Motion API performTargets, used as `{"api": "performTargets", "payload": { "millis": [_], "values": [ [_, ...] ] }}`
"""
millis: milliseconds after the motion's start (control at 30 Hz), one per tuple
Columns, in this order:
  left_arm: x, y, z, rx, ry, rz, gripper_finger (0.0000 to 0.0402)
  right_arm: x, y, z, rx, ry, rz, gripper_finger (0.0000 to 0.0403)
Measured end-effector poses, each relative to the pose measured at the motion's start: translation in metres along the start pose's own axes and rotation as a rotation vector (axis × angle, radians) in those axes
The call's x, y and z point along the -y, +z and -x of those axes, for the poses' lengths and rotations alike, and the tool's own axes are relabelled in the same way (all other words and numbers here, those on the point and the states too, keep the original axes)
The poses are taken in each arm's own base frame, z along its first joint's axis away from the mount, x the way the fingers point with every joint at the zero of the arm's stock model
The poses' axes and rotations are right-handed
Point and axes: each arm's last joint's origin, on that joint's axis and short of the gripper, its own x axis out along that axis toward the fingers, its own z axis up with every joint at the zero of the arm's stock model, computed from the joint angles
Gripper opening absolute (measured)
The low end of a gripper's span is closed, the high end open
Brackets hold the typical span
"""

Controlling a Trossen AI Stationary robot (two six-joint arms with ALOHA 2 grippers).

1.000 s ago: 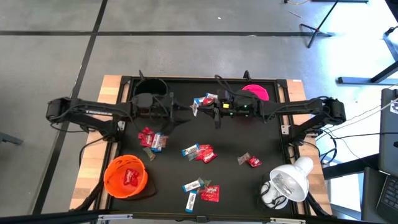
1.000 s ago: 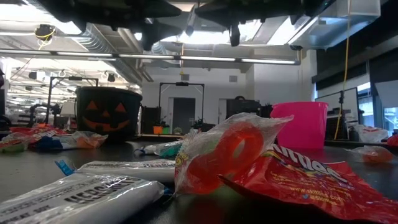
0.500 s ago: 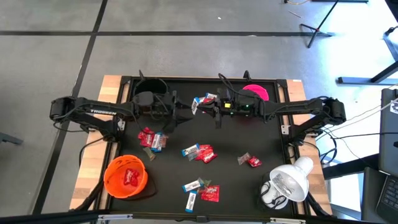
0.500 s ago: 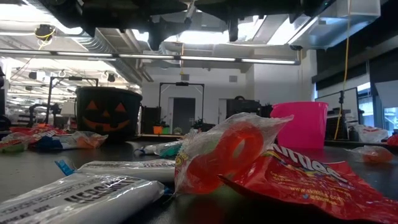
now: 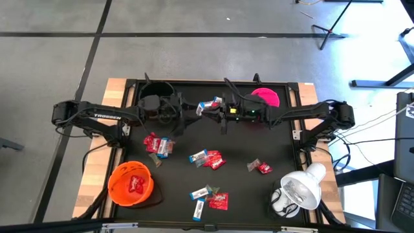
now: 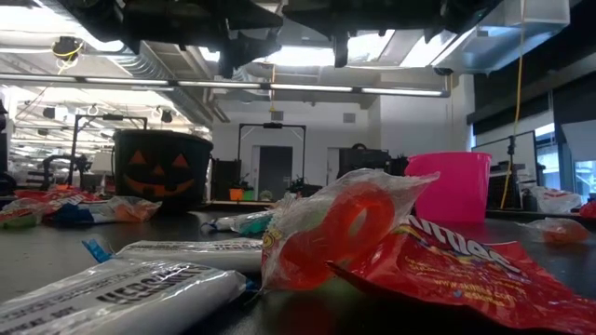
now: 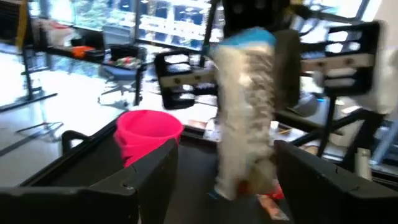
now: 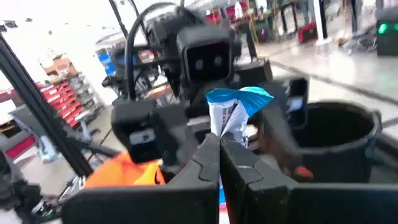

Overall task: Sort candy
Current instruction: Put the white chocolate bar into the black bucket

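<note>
One blue-and-white candy (image 8: 233, 118) stands upright, pinched near its upper end between the right gripper's (image 8: 219, 144) closed fingers; other sweets (image 5: 207, 158) lie scattered below.

Red and blue-and-white candy (image 5: 207, 158) on a black table (image 5: 278, 149) (orange bowl (image 5: 130, 183), pink bowl (image 5: 266, 96))

One camera hangs overhead, looking straight down on the whole tabletop (image 5: 272, 145). Another sits at tabletop level, close behind foreground wrappers, facing the room. Each wrist camera looks along its own claw toward the other arm; both low and left wrist views catch the pink bowl (image 6: 456, 186)
</note>
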Motion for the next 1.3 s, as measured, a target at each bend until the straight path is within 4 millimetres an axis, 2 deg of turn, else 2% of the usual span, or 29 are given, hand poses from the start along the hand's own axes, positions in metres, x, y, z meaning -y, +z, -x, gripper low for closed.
{"api": "performTargets", "payload": {
  "millis": [133, 600, 800, 933, 1133, 1300],
  "values": [
    [-0.001, -0.002, 0.000, -0.021, 0.025, 0.000, 0.0227, 0.000, 0.000, 0.000, 0.000, 0.002, 0.000, 0.0000],
    [0.000, -0.004, 0.000, -0.046, -0.018, 0.035, 0.0088, 0.000, -0.001, 0.000, -0.014, 0.025, -0.001, 0.0000],
    [0.001, -0.001, 0.004, -0.046, -0.032, 0.035, 0.0083, -0.002, 0.002, 0.003, -0.022, 0.060, 0.015, 0.0014],
    [0.001, 0.004, 0.013, -0.071, 0.016, 0.009, 0.0083, -0.009, 0.014, 0.014, -0.027, 0.069, 0.064, 0.0038],
    [-0.002, 0.015, 0.040, -0.121, 0.151, -0.037, 0.0083, -0.017, 0.032, 0.034, -0.018, 0.045, 0.117, 0.0071],
    [-0.013, 0.018, 0.073, -0.223, 0.357, -0.083, 0.0083, -0.018, 0.035, 0.043, -0.048, -0.004, 0.134, 0.0080]
  ]
}}
